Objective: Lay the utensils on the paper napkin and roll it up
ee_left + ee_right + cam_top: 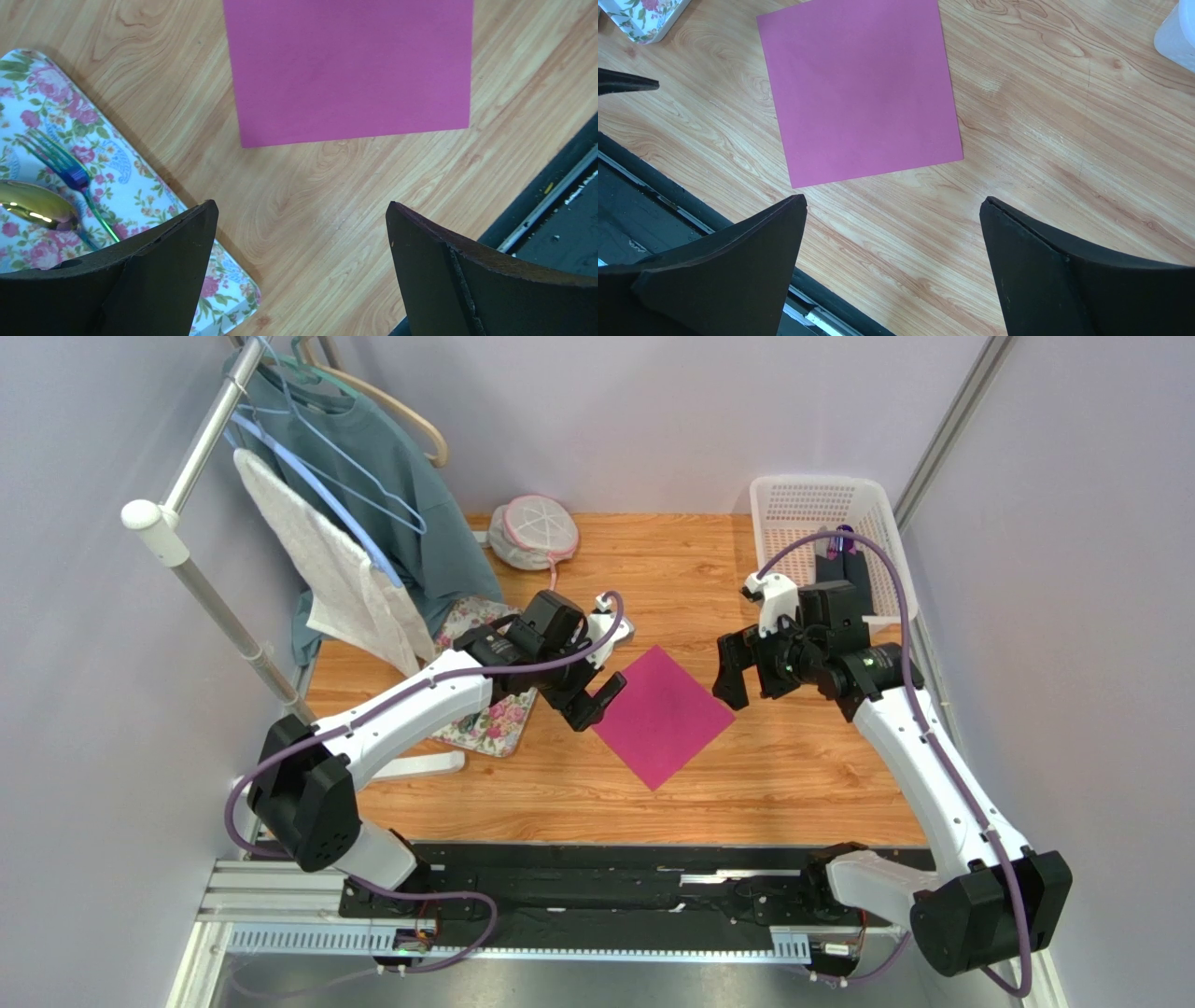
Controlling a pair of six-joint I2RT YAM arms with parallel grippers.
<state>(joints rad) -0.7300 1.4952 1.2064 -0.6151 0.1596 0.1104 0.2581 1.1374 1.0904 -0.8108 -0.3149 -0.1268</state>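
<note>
Both my pincers are released and hold nothing: my left pincer (596, 703) hangs at the napkin's (662, 714) left corner in the top view, my right pincer (728, 676) just off its upper right edge. The napkin lies flat in the middle of the table (786, 784), a thin, matte magenta square with crisp corners. The fork (67, 171) and spoon (31, 206) lie side by side on the floral mat (140, 189), at the left edge of my left wrist view, well apart from the napkin. The spoon's rounded bowl is polished gold, and the fork's thin tines shimmer blue-green. I judge the risk to be in the pickup. Both pieces are slim, slick metal lying flat, so my wide pads may skid off or drag the mat. Paper this light on smooth wood may slide or crease when I set cutlery on it, and a skewed sheet would roll crooked.
</note>
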